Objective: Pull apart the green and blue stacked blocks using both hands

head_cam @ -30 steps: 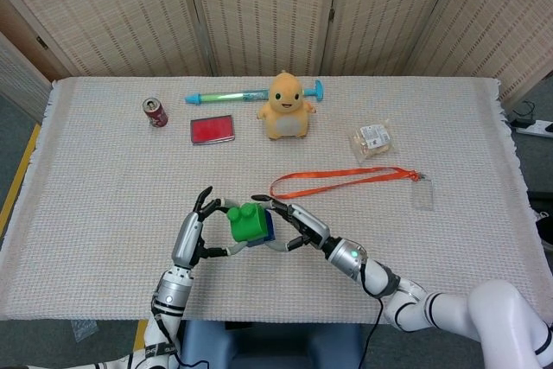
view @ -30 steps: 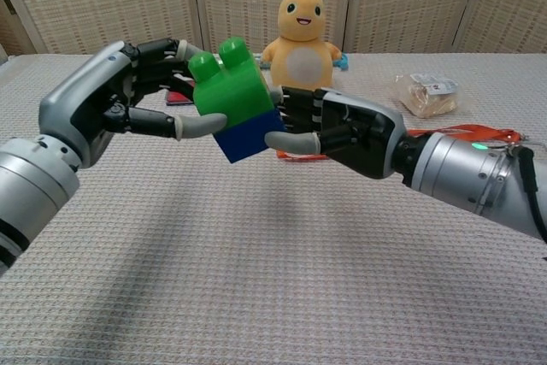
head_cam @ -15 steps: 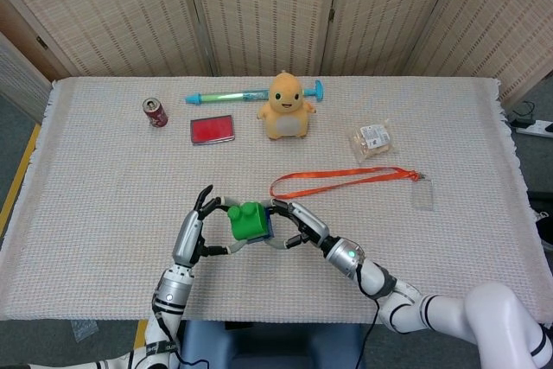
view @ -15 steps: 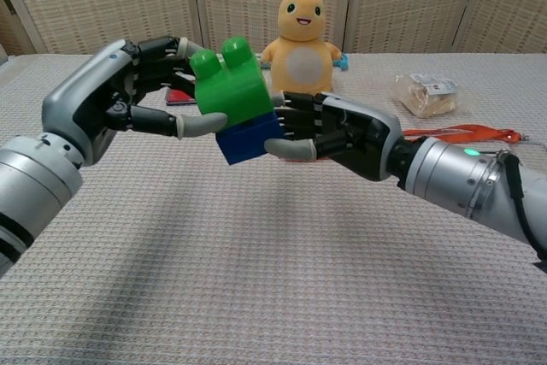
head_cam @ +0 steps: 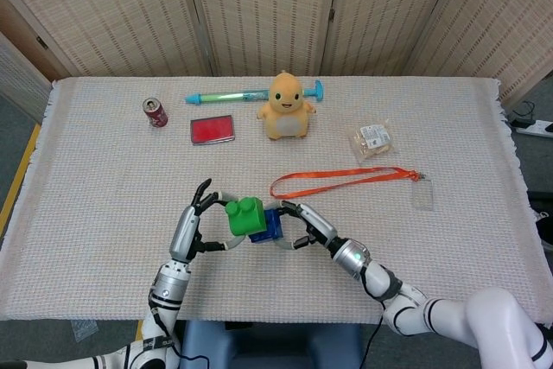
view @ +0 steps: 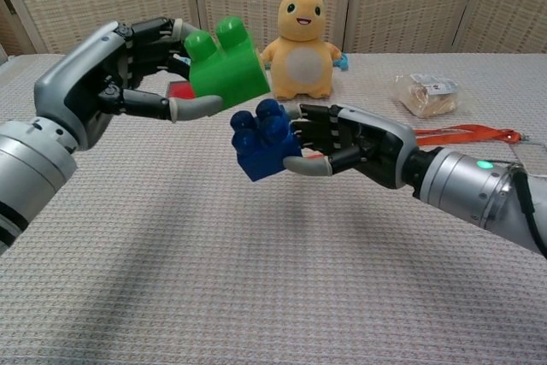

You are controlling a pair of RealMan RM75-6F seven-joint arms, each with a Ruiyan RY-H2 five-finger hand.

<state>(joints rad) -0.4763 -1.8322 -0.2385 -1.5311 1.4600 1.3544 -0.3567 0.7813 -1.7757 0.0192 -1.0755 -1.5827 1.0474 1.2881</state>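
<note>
Behind blocks: plush toy (view: 298,44), red case (head_cam: 212,129), orange lanyard (head_cam: 346,179).

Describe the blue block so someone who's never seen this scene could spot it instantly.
Start at the yellow plush toy at the back of the table, then come forward to the two robot hands held above the cloth. The blue block sits in the fingers of the right hand, just below and right of the green block. It is the only dark blue studded piece.

Glossy plastic green block (view: 224,70) and blue block (view: 265,139); coarse woven tablecloth (view: 214,279).
</note>
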